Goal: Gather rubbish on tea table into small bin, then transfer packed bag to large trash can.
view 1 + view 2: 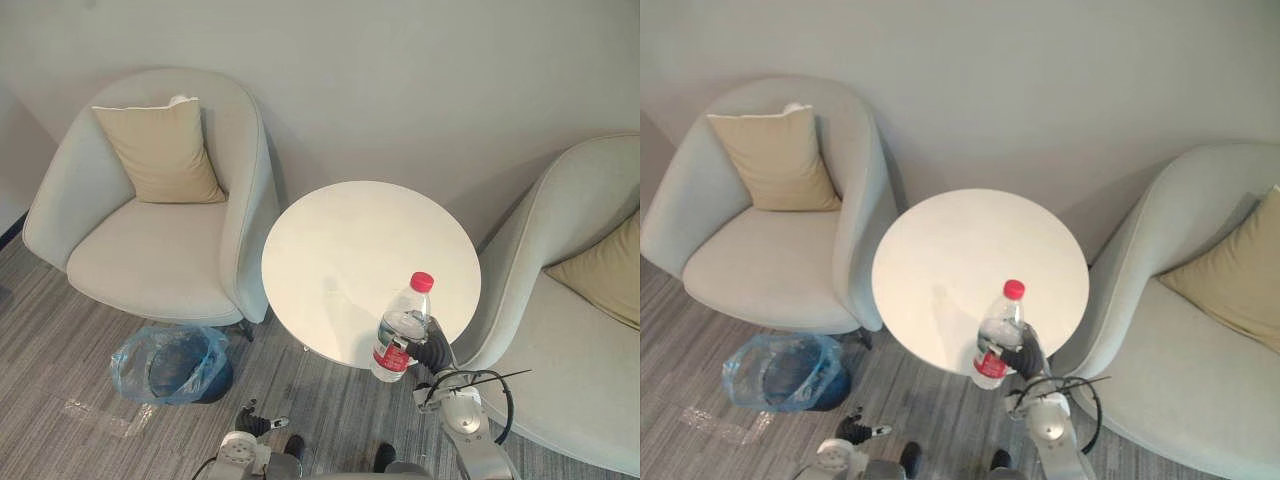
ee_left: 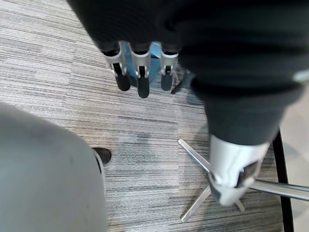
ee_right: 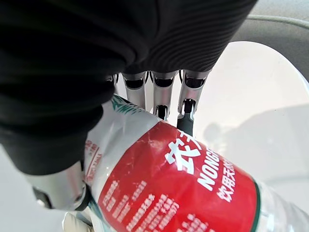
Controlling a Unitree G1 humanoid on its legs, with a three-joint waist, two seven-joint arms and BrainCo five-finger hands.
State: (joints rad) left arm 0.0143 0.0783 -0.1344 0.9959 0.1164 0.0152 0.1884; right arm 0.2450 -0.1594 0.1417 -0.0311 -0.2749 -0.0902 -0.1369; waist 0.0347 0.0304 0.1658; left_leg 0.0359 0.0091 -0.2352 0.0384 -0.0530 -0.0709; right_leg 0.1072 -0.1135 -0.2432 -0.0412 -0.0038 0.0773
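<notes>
A clear plastic bottle (image 1: 405, 325) with a red cap and red label is upright at the near edge of the round white tea table (image 1: 340, 230), its base overlapping the rim. My right hand (image 1: 432, 350) is shut on it; in the right wrist view the fingers (image 3: 164, 99) curl round the bottle (image 3: 183, 193). The small bin (image 1: 172, 362), lined with a blue plastic bag, stands on the floor to the left of the table. My left hand (image 1: 248, 424) hangs well above the floor with straight fingers (image 2: 140, 79) and holds nothing; the blue bag (image 2: 153, 58) shows past them.
A light grey armchair (image 1: 150, 250) with a beige cushion stands left of the table, right behind the bin. A second armchair (image 1: 580, 350) with a cushion stands close on the right. Metal table legs (image 2: 203, 193) spread over the striped grey carpet.
</notes>
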